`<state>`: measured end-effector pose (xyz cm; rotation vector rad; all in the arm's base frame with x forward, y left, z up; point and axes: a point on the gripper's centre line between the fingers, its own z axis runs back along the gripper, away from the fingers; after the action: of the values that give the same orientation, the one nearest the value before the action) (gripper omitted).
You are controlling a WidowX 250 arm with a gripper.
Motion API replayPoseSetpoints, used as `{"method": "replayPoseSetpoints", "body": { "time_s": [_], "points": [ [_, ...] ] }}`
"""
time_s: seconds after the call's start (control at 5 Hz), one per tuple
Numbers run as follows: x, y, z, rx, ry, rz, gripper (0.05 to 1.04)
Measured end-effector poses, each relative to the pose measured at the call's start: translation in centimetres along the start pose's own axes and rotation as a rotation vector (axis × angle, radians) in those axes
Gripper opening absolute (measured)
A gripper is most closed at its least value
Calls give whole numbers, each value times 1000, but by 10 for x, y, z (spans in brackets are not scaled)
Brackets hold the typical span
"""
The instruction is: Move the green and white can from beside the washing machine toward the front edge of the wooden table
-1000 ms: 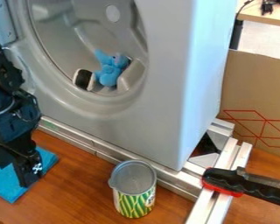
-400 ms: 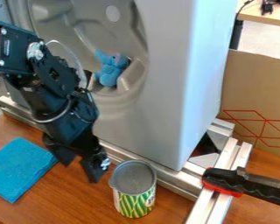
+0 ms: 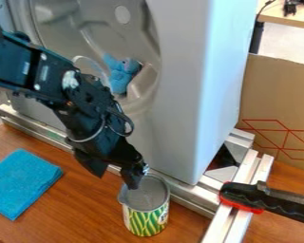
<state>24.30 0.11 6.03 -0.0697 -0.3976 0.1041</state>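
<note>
Over from the blue cloth (image 3: 23, 182) on the left, the black gripper (image 3: 113, 173) has moved right and now hangs by the can (image 3: 146, 216). The can is where it was before, and so are the cloth and the blue toy (image 3: 121, 76). The jaws are open, with a wide gap between the two sides, and they hold nothing. One side hangs over the left edge of the can's round grey top, but I cannot tell if it touches. The other side is farther left, over the desk (image 3: 85, 209). The can stands up straight on the desk, at the front of a long metal bar (image 3: 191, 199). It has green and yellow stripes low on its side. Behind the arm is a big grey machine (image 3: 180, 99) with a round hollow, and the blue toy sits low inside it. The cloth lies flat on the desk, well apart from the can. On the right, a black and red clamp (image 3: 246, 195) is on the metal bars, with a brown board (image 3: 278, 95) behind.
</note>
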Motion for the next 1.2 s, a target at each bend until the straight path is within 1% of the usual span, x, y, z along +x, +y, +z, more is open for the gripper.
{"method": "replayPoseSetpoints", "body": {
  "time_s": [0.2,0.4,0.6,0.8,1.0,1.2],
  "points": [
    [6,5,-21,41,10,7,1000],
    [6,7,-37,54,60,8,1000],
    [1,4,-45,34,90,1,1000],
    [-15,6,-42,-19,140,2,1000],
    [-41,13,-29,14,213,-36,1000],
    [-73,23,-16,68,256,-71,1000]
  ]
}}
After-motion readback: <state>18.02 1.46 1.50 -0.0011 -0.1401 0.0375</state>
